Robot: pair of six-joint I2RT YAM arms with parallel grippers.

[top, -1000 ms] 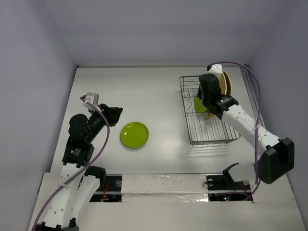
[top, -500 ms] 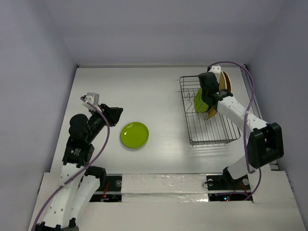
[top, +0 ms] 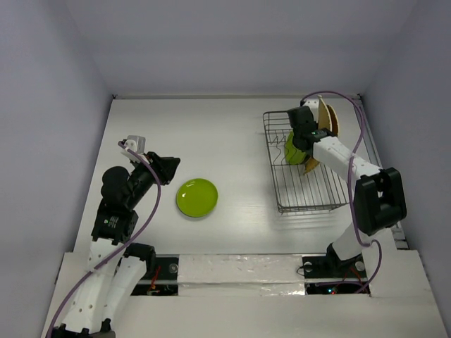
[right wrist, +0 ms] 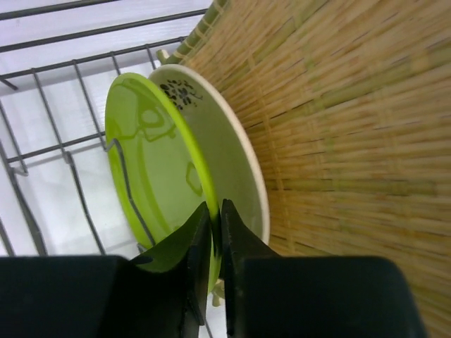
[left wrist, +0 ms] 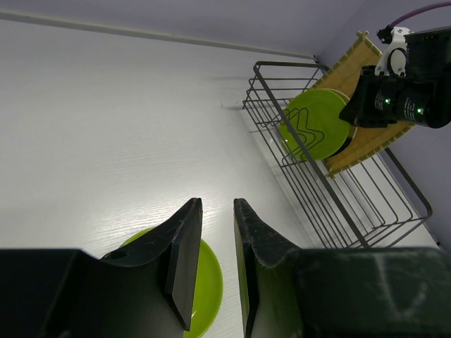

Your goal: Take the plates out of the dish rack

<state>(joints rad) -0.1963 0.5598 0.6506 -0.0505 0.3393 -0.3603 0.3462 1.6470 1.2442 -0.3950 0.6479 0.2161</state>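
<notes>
The left arm's fingers (left wrist: 189, 243) hang over the white bench (top: 225, 134) a narrow gap apart, gripping nothing. Just ahead of their tips a round, glossy lime-green plate (top: 196, 197) lies flat on the bench, well apart from the dish rack (top: 313, 186). That rack, off to the right of those fingers, is a rectangle of thin dark wire with a grid base and low sides. At its far end two plates and a mat stand on edge, packed face to face: a second lime-green plate (right wrist: 141, 162), smooth and shiny; a cream plate (right wrist: 236, 165) with a dark patterned patch near its rim, touching behind it; and behind both a square yellow mat (right wrist: 338, 127) with a ribbed, woven-looking texture. The right arm's fingers (right wrist: 199, 243) are pressed on the second lime-green plate's rim, one on each face, pinching it where it stands in the rack.
</notes>
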